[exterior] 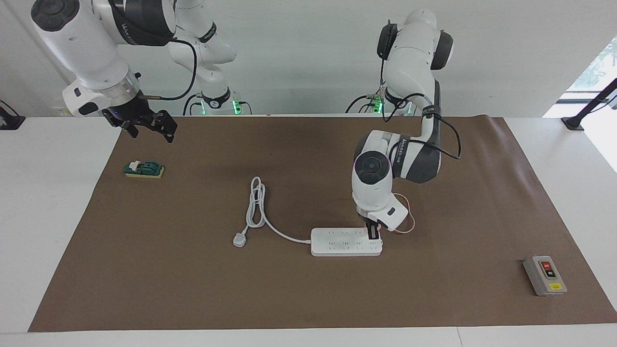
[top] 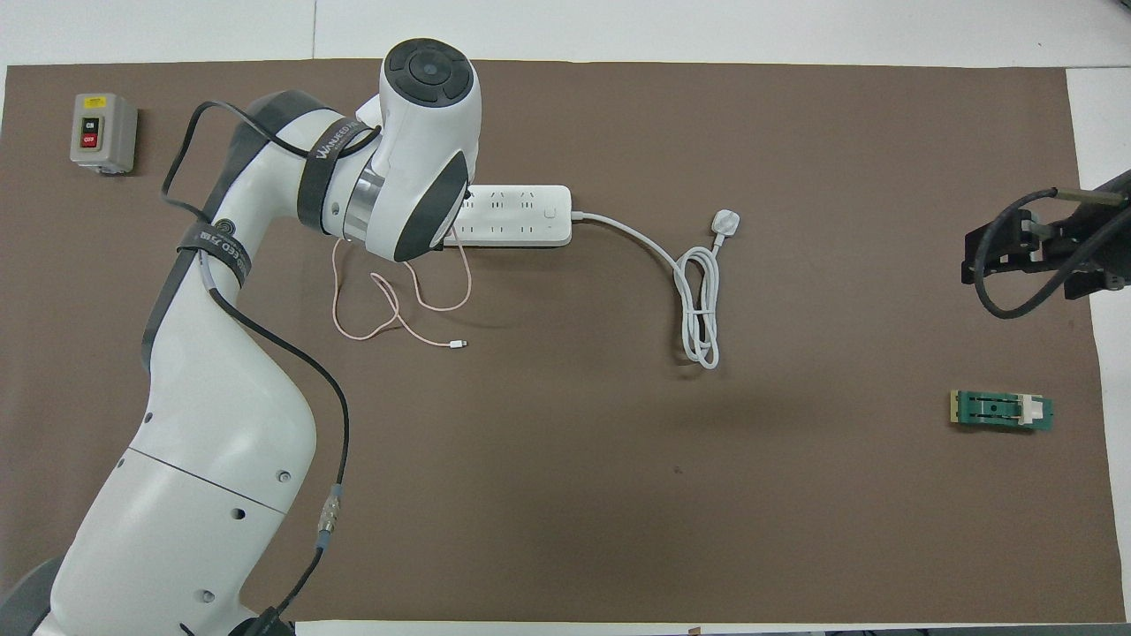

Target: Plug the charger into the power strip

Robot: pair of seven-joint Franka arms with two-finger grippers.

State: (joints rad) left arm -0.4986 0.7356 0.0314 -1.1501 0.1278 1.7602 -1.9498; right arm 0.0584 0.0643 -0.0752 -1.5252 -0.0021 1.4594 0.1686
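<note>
Your left gripper, clamped shut, bears straight down on the power strip's end toward the left arm, its long axis running arm to arm, the charger hidden beneath except its cable; the right gripper waits open.

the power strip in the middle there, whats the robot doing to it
The left gripper is down on the end of the power strip nearest the left arm, shut, apparently pressing the charger in; the charger body is hidden by the fingers. Its thin pink cable trails loose on the brown mat. The right gripper waits open in the air near the green block.
</note>
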